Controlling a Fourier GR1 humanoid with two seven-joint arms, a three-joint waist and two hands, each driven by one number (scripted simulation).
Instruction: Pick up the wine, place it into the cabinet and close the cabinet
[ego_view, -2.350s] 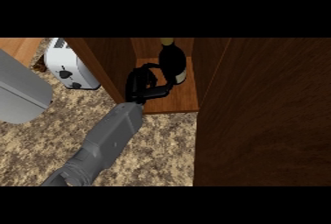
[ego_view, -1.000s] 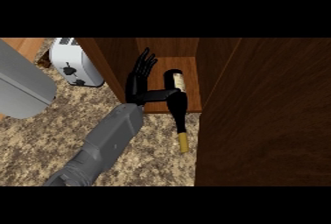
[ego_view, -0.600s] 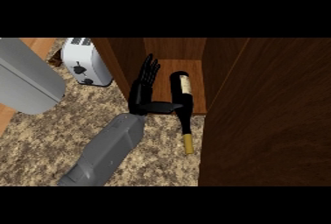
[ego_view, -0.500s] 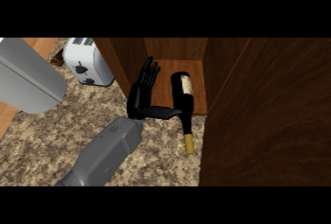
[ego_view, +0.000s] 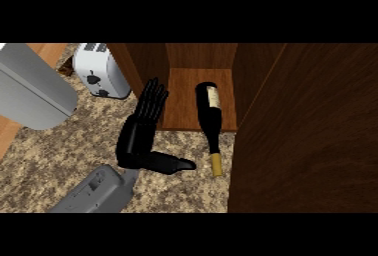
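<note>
The wine lay on its side, base in the cabinet, neck out over the bench. The hand was left of it, apparently apart; a toaster stood farther left.

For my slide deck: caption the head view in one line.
Wine bottle lies half inside the open cabinet, neck over the counter; open hand beside it.

The grey forearm runs out at the six o'clock edge, so nothing beyond that edge shows. A grey appliance at nine o'clock is cut off. The cabinet door at three o'clock hides whatever lies behind it.
</note>
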